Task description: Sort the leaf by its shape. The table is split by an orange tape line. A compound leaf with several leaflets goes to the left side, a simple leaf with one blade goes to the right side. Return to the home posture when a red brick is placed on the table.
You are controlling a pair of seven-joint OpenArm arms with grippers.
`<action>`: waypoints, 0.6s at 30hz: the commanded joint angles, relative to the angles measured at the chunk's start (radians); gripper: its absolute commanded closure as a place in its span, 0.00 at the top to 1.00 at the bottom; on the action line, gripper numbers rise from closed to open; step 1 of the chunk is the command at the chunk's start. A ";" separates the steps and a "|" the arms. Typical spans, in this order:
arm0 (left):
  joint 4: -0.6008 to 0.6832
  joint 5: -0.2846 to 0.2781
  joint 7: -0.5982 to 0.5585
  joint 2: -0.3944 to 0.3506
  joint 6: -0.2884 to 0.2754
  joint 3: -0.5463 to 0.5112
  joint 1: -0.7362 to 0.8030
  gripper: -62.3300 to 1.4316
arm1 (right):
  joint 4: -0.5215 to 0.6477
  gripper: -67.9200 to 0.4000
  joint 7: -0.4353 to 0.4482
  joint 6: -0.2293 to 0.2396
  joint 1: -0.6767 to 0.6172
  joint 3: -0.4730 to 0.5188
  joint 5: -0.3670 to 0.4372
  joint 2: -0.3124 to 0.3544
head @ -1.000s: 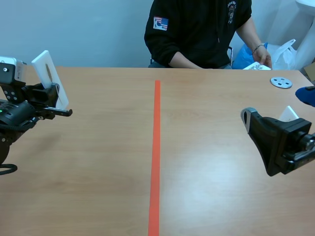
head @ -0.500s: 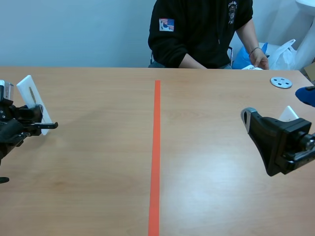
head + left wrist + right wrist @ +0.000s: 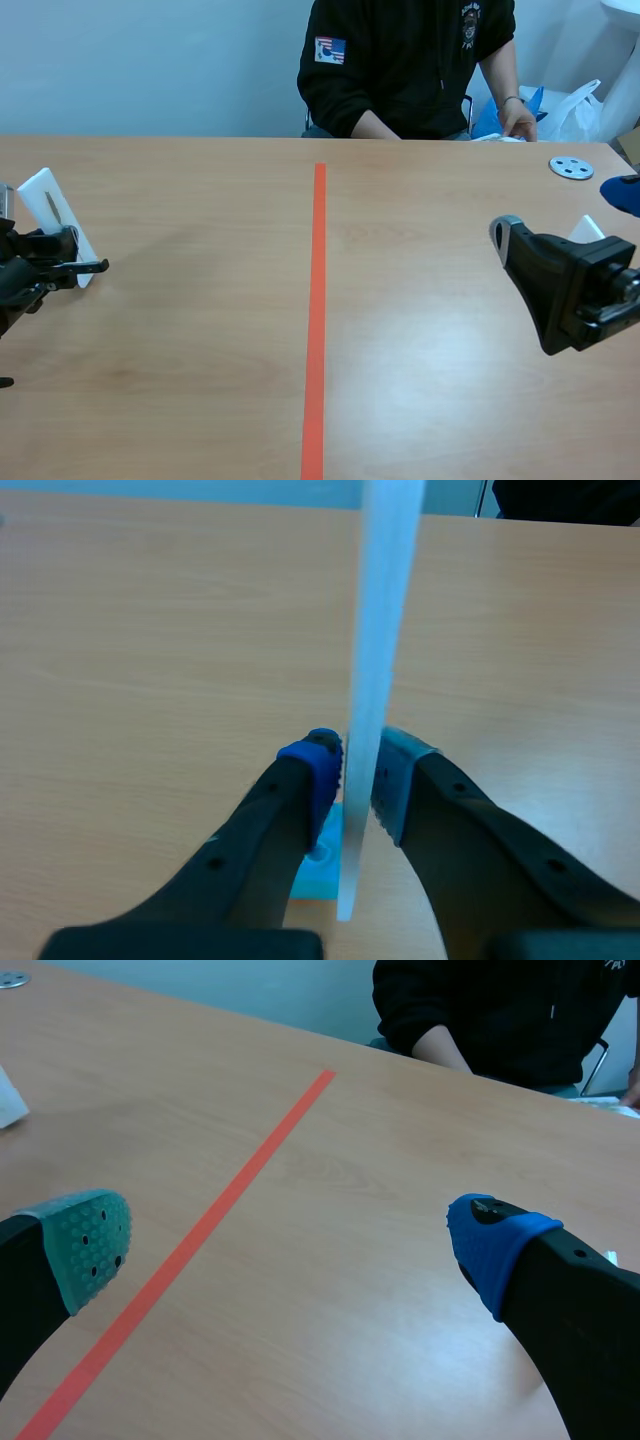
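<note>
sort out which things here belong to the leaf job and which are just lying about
Job: white card clamped in the left gripper; orange tape line; right gripper, open and empty.
Lying about: grey disc; blue object at the scene view's right edge; plastic bags beyond the table.

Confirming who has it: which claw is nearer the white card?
Left. The left claw is shut on the white card; the right claw hangs open across the orange tape line from it.

We see a plain pale blue wall (image 3: 150,60) behind the far edge of the evenly lit, light wooden bench (image 3: 200,350).
</note>
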 commanded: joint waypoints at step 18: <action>0.125 -0.106 -0.122 -0.021 -0.057 -0.028 0.100 1.00 | 0.002 1.00 0.018 0.004 0.008 0.008 0.011 0.008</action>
